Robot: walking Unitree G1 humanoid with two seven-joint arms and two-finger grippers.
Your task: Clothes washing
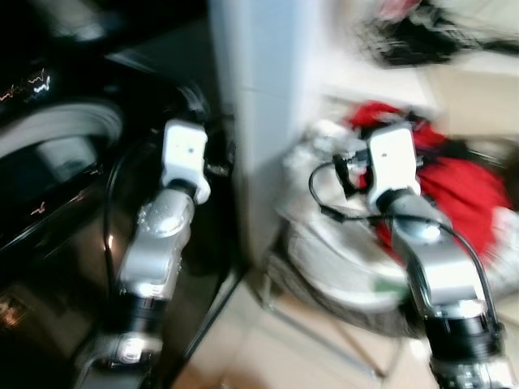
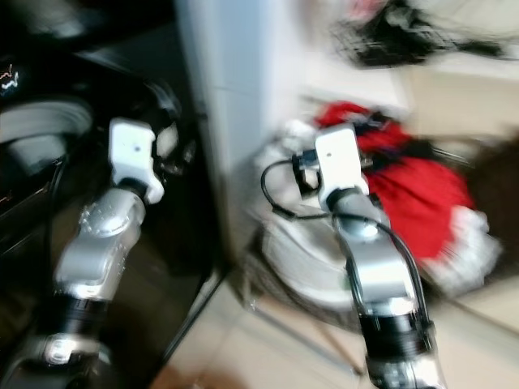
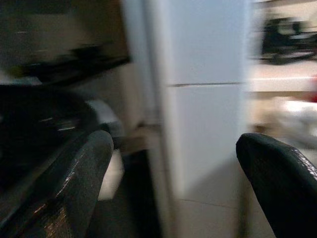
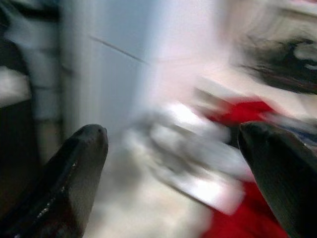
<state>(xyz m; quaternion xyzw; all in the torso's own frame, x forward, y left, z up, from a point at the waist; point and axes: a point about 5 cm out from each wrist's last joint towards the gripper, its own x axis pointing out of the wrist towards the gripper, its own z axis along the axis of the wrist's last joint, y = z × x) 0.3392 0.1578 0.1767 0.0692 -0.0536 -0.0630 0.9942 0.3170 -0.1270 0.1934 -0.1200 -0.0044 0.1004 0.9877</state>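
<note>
I am in the approach step: the picture is smeared, so I judge the robot is turning or walking, and nothing is picked up yet. On my left stands the black washing machine [image 1: 57, 211], its round door pale at the rim, and a white pillar [image 1: 259, 121] separates it from the laundry. The clothes [image 1: 462, 186], a red piece with white and dark ones, lie heaped in a basket [image 1: 340, 275] on the floor to my right. The left gripper [image 3: 173, 188] is raised in front of the machine, its two black fingers spread wide with nothing between them. The right gripper [image 4: 173, 183] is also wide open and empty, and in its wrist view it looks toward the red and white cloth, hanging above the pile and not touching it. For the next move I think I must first let the body stop so the view becomes sharp, then lower the right gripper into the heap and close on a loose fold. The machine door I cannot tell if open.
</note>
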